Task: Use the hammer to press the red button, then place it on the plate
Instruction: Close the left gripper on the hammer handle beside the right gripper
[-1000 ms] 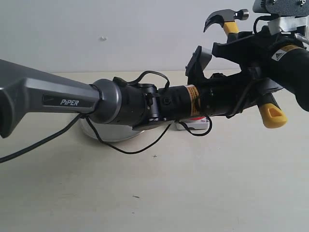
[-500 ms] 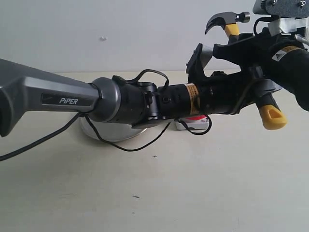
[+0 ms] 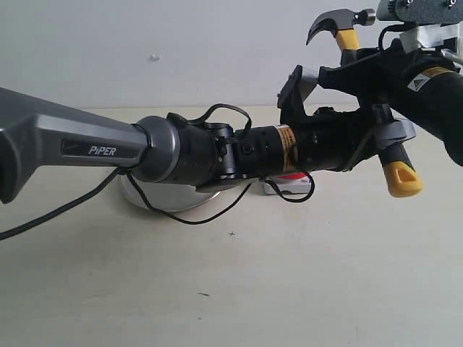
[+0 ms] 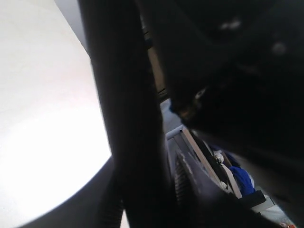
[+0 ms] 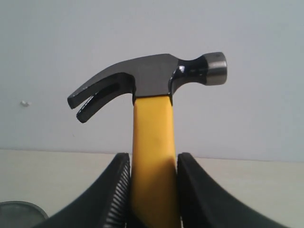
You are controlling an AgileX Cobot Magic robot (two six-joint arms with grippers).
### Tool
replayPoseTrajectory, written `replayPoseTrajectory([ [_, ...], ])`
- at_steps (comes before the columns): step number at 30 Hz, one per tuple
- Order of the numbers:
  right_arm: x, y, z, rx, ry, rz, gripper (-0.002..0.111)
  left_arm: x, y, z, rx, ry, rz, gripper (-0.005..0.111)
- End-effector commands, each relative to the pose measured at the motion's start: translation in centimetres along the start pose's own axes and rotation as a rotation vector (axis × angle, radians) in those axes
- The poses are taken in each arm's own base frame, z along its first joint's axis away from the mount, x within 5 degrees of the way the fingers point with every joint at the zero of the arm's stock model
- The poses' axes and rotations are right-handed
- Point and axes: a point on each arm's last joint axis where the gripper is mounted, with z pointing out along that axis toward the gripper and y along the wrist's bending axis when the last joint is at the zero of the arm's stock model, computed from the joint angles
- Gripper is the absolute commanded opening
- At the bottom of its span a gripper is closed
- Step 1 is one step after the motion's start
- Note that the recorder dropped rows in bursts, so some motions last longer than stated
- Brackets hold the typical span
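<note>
The hammer (image 3: pixel 340 22) stands nearly upright in the air at the right, head up and yellow looped end (image 3: pixel 402 178) down. My right gripper (image 3: pixel 351 52) is shut on its yellow neck just under the head (image 5: pixel 152 80), fingers (image 5: pixel 118 190) pressed on both sides. My left gripper (image 3: pixel 382 137) reaches across and closes around the black lower handle (image 4: pixel 128 118), which fills the gap between its ribbed pads (image 4: pixel 183 175). Only a sliver of the red button (image 3: pixel 293 176) shows under the left arm. The plate (image 3: pixel 155 196) lies behind that arm, mostly hidden.
The left arm (image 3: pixel 101 148) spans the scene from the left edge to the right, with a loose black cable (image 3: pixel 188 220) hanging to the table. The beige table (image 3: pixel 239 289) lies below, and a pale wall (image 3: pixel 181 50) stands behind. The plate's rim (image 5: pixel 19 211) shows in the right wrist view.
The hammer has shifted slightly: its head rose a little and its yellow end swung down and left. The left gripper has turned slightly around the handle.
</note>
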Motion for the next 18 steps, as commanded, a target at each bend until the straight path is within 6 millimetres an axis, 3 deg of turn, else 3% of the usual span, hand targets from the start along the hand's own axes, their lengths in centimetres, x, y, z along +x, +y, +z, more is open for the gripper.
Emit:
replayPoseTrajectory([
  [1,-1.06,0.33,-0.23,-0.022,-0.066,-0.065,0.000,0.32,-0.77,0.14,0.037,0.037,0.093,0.001],
  [14,-0.85,0.27,-0.22,-0.017,-0.043,-0.058,0.000,0.26,-0.50,-0.07,0.029,0.059,0.122,0.000],
  [18,-0.84,0.23,-0.22,-0.012,-0.043,-0.052,0.011,0.26,-0.50,-0.07,0.029,0.059,0.124,0.000],
])
